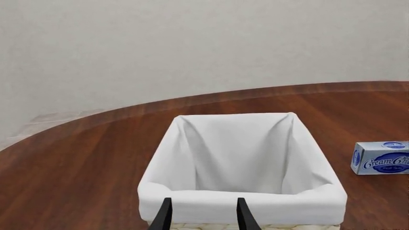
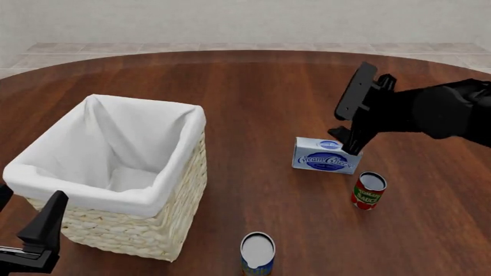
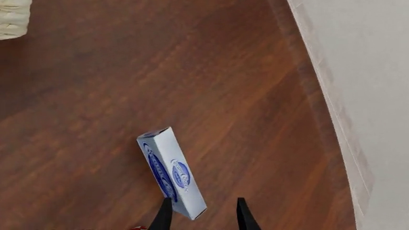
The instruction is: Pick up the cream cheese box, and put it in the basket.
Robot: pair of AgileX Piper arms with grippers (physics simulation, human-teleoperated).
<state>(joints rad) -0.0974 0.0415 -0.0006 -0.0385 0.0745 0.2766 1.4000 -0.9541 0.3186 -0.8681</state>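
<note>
Your left gripper (image 2: 31,241) idles open and empty by the basket (image 2: 115,190); right of the basket stands the cream cheese box (image 2: 326,156) (on edge). Your right gripper (image 3: 203,213), open above it, could topple it.

Wood table (image 2: 253,92) w/ basket (image 2: 146,230), cream cheese box (image 2: 325,156), red-label can (image 2: 369,191), 2nd can (image 2: 257,253).
</note>
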